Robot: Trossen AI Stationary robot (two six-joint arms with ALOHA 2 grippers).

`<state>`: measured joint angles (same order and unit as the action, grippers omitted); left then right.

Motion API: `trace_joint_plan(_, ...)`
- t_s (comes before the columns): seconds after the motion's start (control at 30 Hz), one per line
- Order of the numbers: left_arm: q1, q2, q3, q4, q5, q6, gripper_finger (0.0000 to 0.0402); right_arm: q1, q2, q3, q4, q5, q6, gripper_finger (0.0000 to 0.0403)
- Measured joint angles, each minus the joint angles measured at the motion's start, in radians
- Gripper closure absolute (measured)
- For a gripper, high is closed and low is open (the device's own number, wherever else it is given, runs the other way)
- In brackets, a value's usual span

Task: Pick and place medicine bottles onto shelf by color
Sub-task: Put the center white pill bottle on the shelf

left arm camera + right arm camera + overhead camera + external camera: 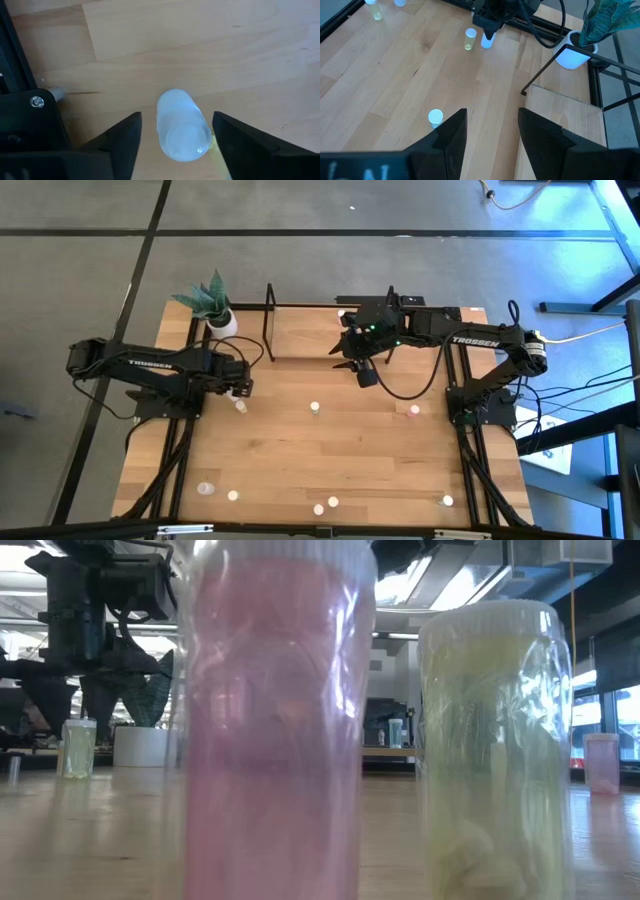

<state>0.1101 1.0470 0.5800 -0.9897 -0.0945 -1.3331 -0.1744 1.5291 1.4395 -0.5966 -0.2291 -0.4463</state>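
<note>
The left gripper (175,145), jaws wide, straddles a pale, glossy cylindrical bottle (183,132) on the grained wooden table (350,450). The right gripper (492,132), parted and empty, hangs above the shelf (560,117). Only the low view shows crinkled wrap on a pink bottle (275,720).

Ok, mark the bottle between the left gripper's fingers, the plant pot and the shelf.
bottle (183,132): left wrist view, on its clear side wall.
plant pot (223,324): high view, on its white rim.
shelf (305,332): high view, on its bare wooden board.
</note>
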Motion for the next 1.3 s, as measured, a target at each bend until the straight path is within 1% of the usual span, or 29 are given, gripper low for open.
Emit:
trace_joint_plan(0.3, 0.0, 0.0, 0.0, -0.001, 0.0, 0.008, 0.0253, 0.0, 0.0, 0.0, 0.0, 0.0, 0.0, 0.0224)
trace_joint_plan(0.47, 0.0, -0.001, 0.002, -0.001, 0.001, 0.034, 0.0281, 0.0, 0.0, 0.0, 0.0, 0.0, 0.0, 0.0224)
trace_joint_plan(0.87, 0.0, -0.001, 0.001, -0.001, 0.001, 0.063, 0.028, 0.0, 0.0, 0.0, 0.0, 0.0, 0.0, 0.0224)
trace_joint_plan(1.03, 0.0, 0.001, 0.006, -0.007, 0.0, 0.106, 0.028, 0.0, 0.0, 0.0, 0.0, 0.0, 0.0, 0.0224)
trace_joint_plan(1.3, 0.001, 0.001, 0.105, -0.05, -0.003, 0.178, 0.028, 0.0, 0.0, 0.0, 0.0, 0.0, 0.0, 0.0224)
